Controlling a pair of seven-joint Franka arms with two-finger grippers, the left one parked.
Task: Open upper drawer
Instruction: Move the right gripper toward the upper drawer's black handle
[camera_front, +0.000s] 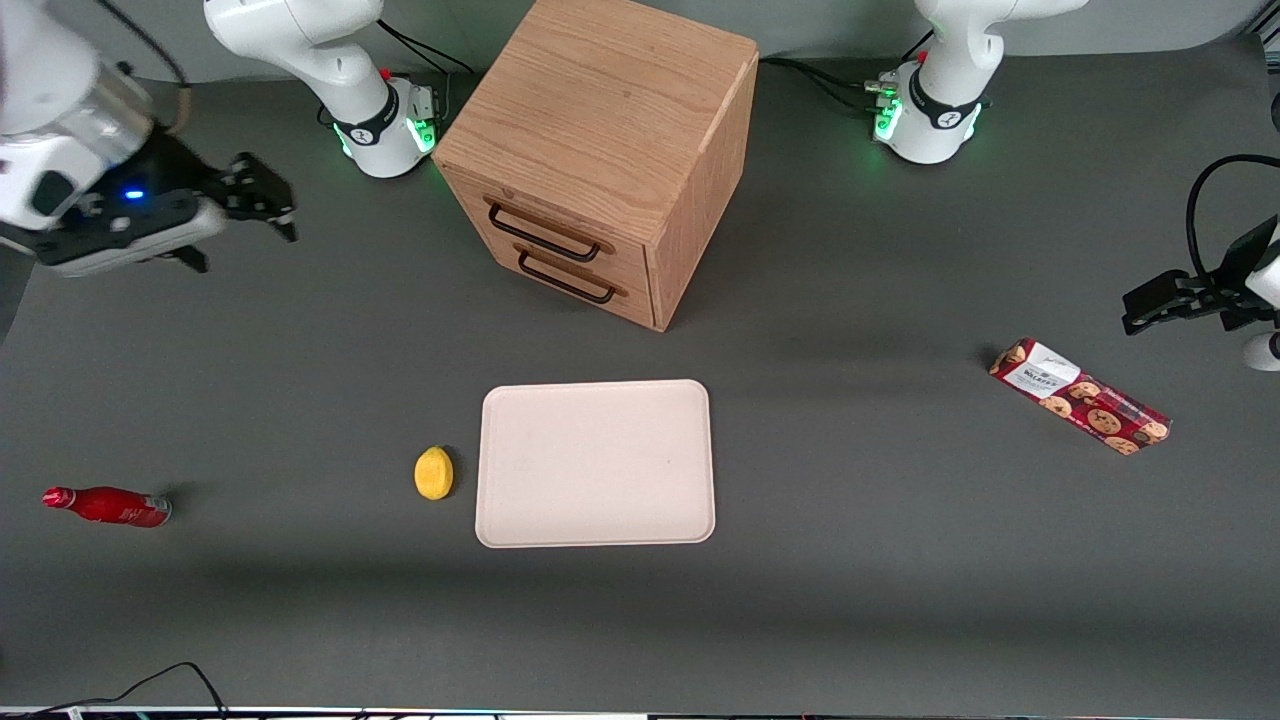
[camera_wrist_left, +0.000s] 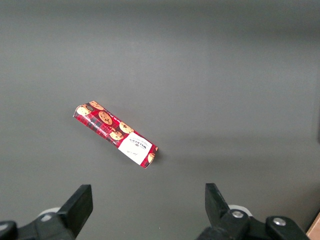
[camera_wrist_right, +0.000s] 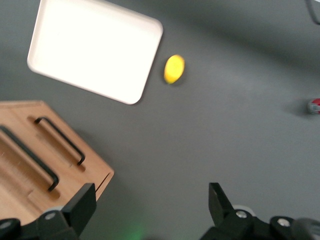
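Count of the things on the worktop (camera_front: 850, 620)

There is 1 oak cabinet (camera_front: 610, 110) with 2 drawers, the upper drawer (camera_front: 545, 232) and the bottom drawer (camera_front: 570, 278), each with 1 dark handle. Also 1 pale tray (camera_front: 596, 463), 1 yellow lemon (camera_front: 433, 472), 1 red bottle (camera_front: 108, 506), 1 cookie box (camera_front: 1080, 396), and 1 hand (camera_front: 262, 200), hanging open above the worktop toward the working arm's end.

Light oak cabinet (camera_front: 600, 130), dark-handled upper drawer (camera_front: 545, 232), black gripper (camera_front: 262, 205), yellow lemon (camera_front: 434, 472), cream tray (camera_front: 596, 463)
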